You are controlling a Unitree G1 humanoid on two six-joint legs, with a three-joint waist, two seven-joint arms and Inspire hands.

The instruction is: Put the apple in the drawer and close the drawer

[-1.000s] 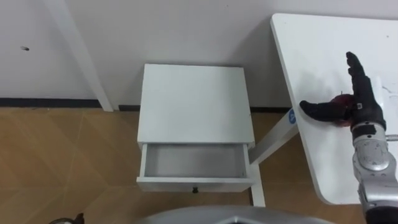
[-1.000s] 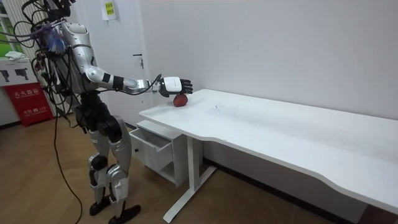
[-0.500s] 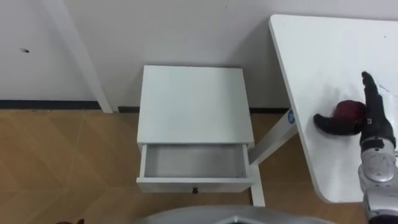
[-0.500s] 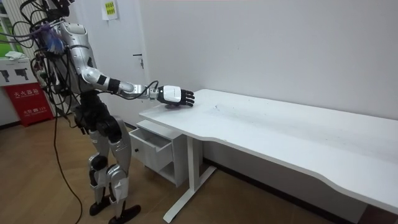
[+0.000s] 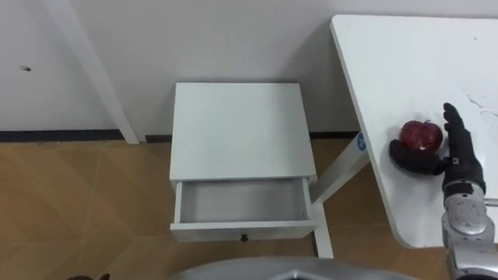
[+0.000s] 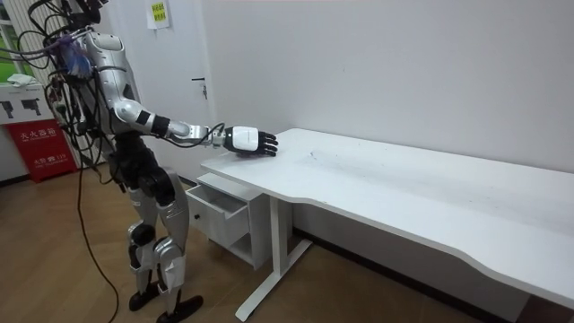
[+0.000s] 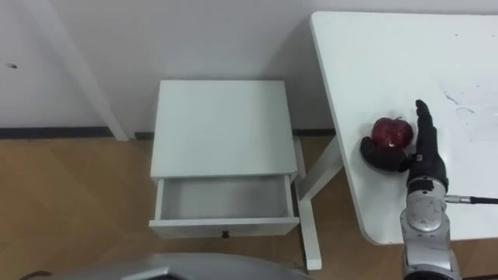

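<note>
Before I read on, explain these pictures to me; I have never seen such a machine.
It is a humanoid robot standing on two legs at the end of a white table. Two pictures come from the camera eyes in its head, looking down; the third is from a camera across the room and shows the whole robot. A red apple lies on the table near its edge. The robot's right hand is stretched out beside it: the fingers are straight along the apple's right side and the thumb lies on its near side, so nothing is gripped yet. Left of the table stands a small white cabinet with its drawer pulled open and empty.
</note>
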